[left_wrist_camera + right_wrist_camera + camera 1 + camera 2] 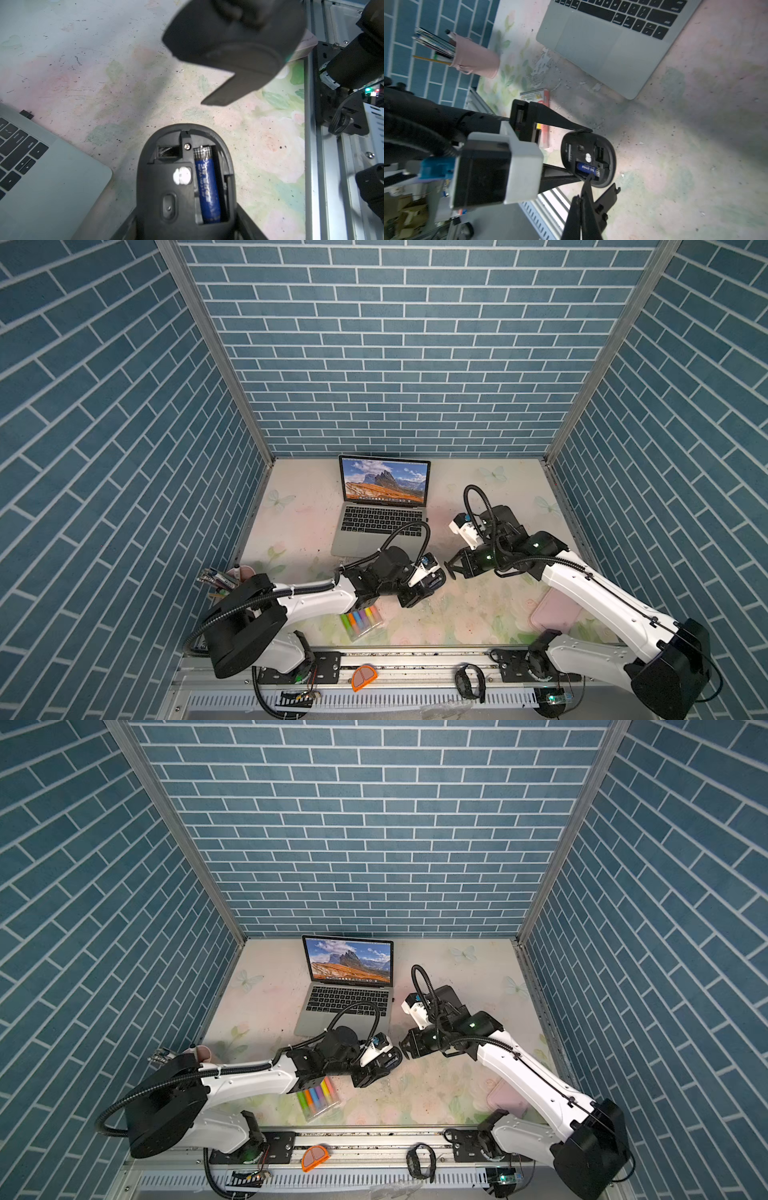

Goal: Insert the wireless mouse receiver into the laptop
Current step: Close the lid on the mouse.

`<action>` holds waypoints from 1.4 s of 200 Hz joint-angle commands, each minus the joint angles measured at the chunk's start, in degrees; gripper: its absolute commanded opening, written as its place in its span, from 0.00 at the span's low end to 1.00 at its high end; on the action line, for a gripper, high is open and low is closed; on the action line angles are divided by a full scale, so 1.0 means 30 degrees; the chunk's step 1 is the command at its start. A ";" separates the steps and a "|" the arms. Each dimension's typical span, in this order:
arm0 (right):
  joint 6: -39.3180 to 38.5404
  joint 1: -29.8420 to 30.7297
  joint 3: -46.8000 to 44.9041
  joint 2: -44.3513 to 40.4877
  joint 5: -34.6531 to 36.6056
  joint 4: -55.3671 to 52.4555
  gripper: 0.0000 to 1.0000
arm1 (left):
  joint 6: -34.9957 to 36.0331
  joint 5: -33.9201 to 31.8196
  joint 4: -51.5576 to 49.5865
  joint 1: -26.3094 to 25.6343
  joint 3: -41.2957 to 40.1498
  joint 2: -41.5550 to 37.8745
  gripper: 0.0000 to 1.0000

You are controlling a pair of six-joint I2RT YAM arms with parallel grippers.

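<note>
Meanwhile, highlighters (361, 620) sit near the left gripper's (584, 153) mouse (166, 182) and a pink cup at the desk's left edge.

The laptop (52, 187) has a matt silver-grey shell that looks like smooth metal, with matt black keys. The mouse (153, 187) is dull black plastic, and the battery (207, 191) in it wears a glossy blue wrap. The desk (104, 72) carries a smooth printed flower covering, scratched, specked and flaking in patches. The pen cup (475, 60) is matt pink. The rail (311, 155) is bare brushed metal.
</note>
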 commanded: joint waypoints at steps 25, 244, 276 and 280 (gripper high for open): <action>0.2147 -0.0683 -0.1367 -0.0217 -0.4554 0.2681 0.00 | -0.0195 0.0831 0.0091 0.0297 0.0206 -0.0409 0.22; 0.4391 -0.2190 -0.1789 0.3121 -0.6534 0.4403 0.00 | -0.0921 0.1360 0.1830 0.0918 -0.0351 0.0225 0.00; 0.4865 -0.2363 -0.2340 0.3841 -0.7029 0.5401 0.00 | -0.1331 0.1507 0.2734 0.0955 -0.0634 0.0699 0.00; 0.4902 -0.2378 -0.2382 0.3929 -0.7057 0.5496 0.00 | -0.1386 0.1507 0.2864 0.0952 -0.0694 0.0703 0.00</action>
